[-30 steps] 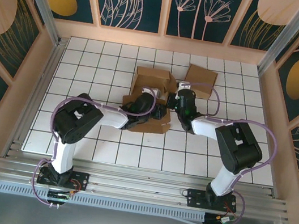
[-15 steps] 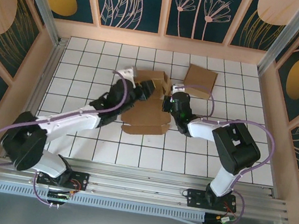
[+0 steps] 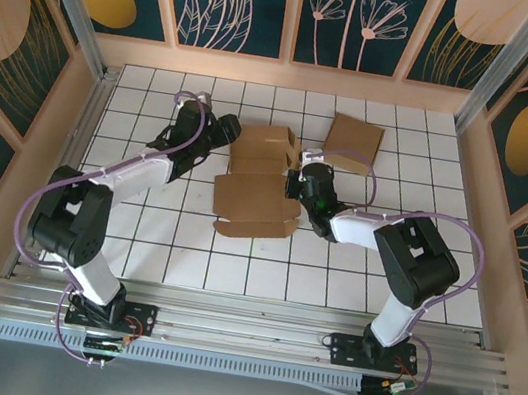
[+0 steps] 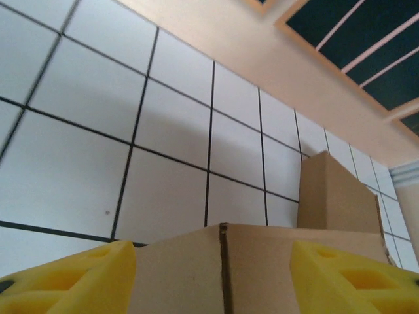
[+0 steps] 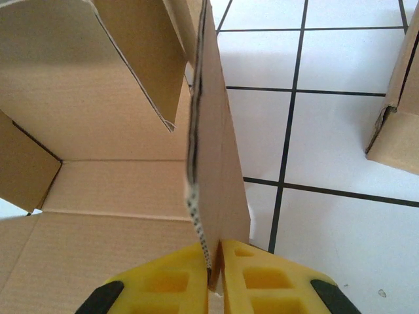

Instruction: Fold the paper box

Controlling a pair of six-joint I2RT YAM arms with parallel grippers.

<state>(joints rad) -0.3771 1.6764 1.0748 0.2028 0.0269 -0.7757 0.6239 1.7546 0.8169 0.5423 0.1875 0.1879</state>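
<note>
Since a second ago the left arm has unfolded from its tucked pose near the box's near-left side and swung out to the far left. The left pincer (image 3: 225,131) now sits just beside the far-left corner of the paper box (image 3: 256,196), its jaws wide apart, with a cardboard edge showing between the yellow fingers in the left wrist view. It grips nothing. The right pincer (image 3: 299,178) has shifted slightly left and remains clamped narrow on an upright side flap (image 5: 211,150) at the box's right edge. The paper box lies mid-bench, opened out, and its far panels still stand up as before. The folded box (image 3: 354,143) is unchanged, far right of the paper box and apart from it. The bench (image 3: 136,237) is white tile with a black grid. An aluminium rail (image 3: 242,328) runs along the near edge and carries both arm bases. The enclosure has pale wood framing, with wall panels (image 3: 238,1) in dark teal bearing gold discs and pink leaf line-work on the left, far and right sides.
</note>
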